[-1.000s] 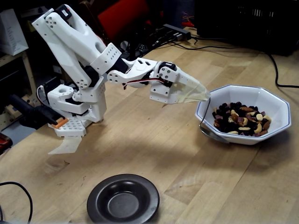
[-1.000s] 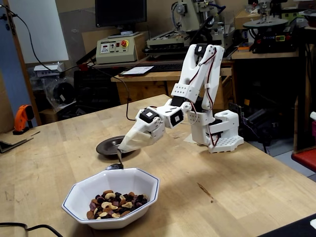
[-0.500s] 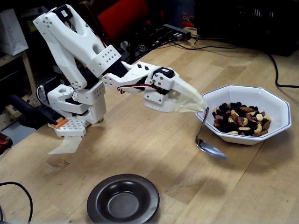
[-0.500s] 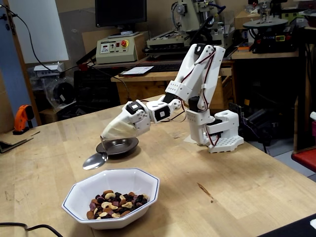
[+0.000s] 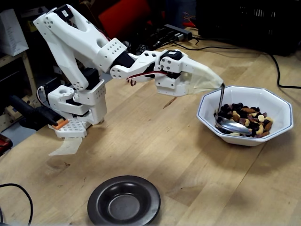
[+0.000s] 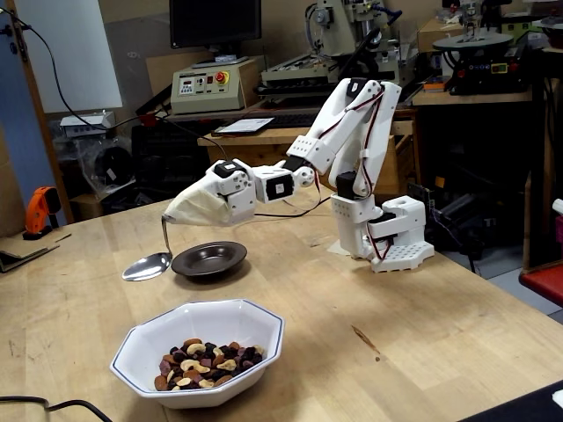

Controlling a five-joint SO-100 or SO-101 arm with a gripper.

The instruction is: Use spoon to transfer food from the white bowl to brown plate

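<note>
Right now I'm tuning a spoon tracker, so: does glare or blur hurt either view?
In a fixed view the spoon is sharp but glints white against the food; in a fixed view the spoon looks slightly soft and pale, and the brown plate shows a pale sheen.

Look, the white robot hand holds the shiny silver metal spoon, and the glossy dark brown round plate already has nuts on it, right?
Not quite. The glossy dark brown round plate has nothing on it; both fixed views show it bare. The nuts and dried fruit are in the white octagonal bowl. The hand does hold the shiny silver metal spoon.
</note>
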